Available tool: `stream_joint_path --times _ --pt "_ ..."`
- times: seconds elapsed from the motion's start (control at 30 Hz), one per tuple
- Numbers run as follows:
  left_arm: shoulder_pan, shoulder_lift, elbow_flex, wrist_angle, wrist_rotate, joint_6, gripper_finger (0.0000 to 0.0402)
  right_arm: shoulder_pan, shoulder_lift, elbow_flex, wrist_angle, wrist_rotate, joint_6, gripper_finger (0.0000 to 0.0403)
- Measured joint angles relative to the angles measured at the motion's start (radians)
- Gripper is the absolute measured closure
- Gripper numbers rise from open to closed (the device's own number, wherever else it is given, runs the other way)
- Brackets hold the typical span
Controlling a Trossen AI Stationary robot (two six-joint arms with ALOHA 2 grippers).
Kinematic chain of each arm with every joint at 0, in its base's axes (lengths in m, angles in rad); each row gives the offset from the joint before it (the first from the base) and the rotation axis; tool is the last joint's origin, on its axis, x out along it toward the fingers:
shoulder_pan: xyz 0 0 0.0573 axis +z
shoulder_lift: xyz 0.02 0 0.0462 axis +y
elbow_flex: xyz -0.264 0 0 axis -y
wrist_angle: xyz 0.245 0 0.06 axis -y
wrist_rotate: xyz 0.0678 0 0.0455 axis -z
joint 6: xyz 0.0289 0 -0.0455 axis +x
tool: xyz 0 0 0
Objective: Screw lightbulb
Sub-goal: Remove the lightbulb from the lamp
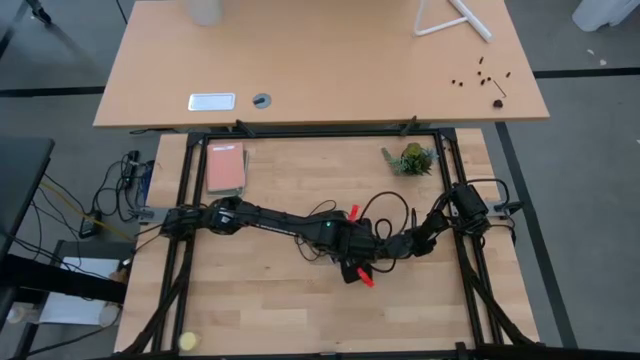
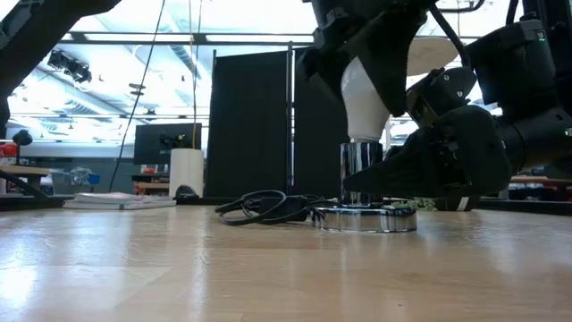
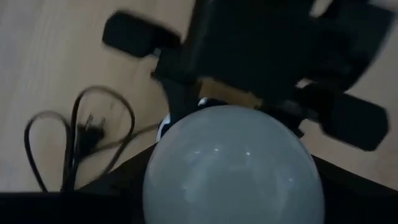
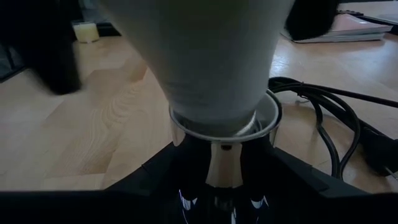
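The bulb [image 2: 365,98] stands upright in the socket [image 2: 362,170] at mid-table, left gripper [image 2: 362,54] closed around its top from above. The right gripper [image 2: 375,183] pinches the socket. Black cord [image 2: 268,207] coils beside; a book [image 1: 226,167] and plant [image 1: 411,158] lie farther off.

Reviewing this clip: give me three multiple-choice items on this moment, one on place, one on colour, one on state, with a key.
1. Where is the lightbulb?
A. Lying on the table
B. Upright over the socket
C. On the pink book

2. What colour is the cord?
A. Black
B. White
C. Red

3. What is the right gripper doing?
A. Hanging idle, open
B. Holding the cord
C. Clamping the socket's chrome neck

Key: B, the low view shows its neck entering the socket; A, dark loops lie beside the base; C, its fingers flank the neck, while the left gripper holds the bulb.
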Motion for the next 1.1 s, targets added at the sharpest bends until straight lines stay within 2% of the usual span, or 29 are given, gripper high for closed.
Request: stream_joint_path --times 0.2,0.4,0.5,0.63,1.1 --pt "0.000 0.000 0.011 0.021 0.013 0.149 0.0100 0.000 0.000 0.000 0.000 0.000 0.003 0.0205" --pt "0.017 0.000 0.011 0.003 0.007 0.179 0.0049 0.000 0.000 0.000 0.000 0.000 0.003 0.0205" --pt "0.030 0.000 0.011 -0.017 0.007 0.183 0.0041 0.000 0.000 0.000 0.000 0.000 0.002 0.0205" --pt "0.039 0.000 0.011 -0.049 0.015 0.237 0.0042 0.000 0.000 0.000 0.000 0.000 0.002 0.0205" --pt "0.035 0.000 0.011 -0.001 -0.007 0.361 0.0082 0.000 0.000 0.000 0.000 0.000 -0.001 0.0205"
